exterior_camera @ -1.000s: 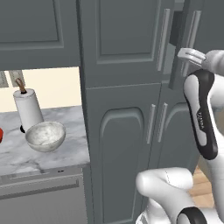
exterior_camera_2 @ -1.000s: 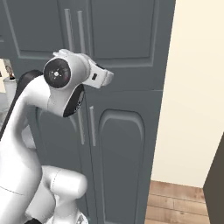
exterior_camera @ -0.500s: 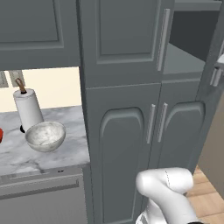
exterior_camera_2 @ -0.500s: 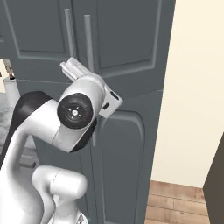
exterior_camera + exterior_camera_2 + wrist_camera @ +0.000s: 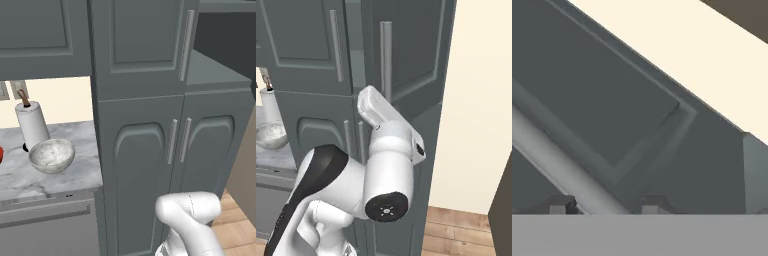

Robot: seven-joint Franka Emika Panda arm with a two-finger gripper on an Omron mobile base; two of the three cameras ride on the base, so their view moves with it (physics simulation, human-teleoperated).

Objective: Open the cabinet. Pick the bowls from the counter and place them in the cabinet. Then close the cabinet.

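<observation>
The cabinet (image 5: 145, 45) has its left door closed, while its right door (image 5: 416, 55) stands swung out, baring the grey shelf (image 5: 215, 70). In the hand view my gripper (image 5: 607, 205) is shut on that door's long bar handle (image 5: 557, 160), which runs slantwise between the two fingertips (image 5: 559, 204). From the right base view my hand (image 5: 372, 106) sits at the lower end of the handle (image 5: 386, 60). The marbled bowl (image 5: 51, 155) rests on the counter (image 5: 55, 182); a sliver of the red bowl (image 5: 1, 154) shows at the left edge.
A white paper-towel roll (image 5: 32, 125) stands behind the marbled bowl. Arched lower doors (image 5: 175, 150) are closed below the shelf. A smaller wall cabinet (image 5: 40, 35) hangs over the counter. A cream wall (image 5: 481, 125) and wooden floor (image 5: 466, 230) lie right of the unit.
The right door has swung further open, baring more of the shelf. My hand has gone with the handle to the right, out of the left base view.
</observation>
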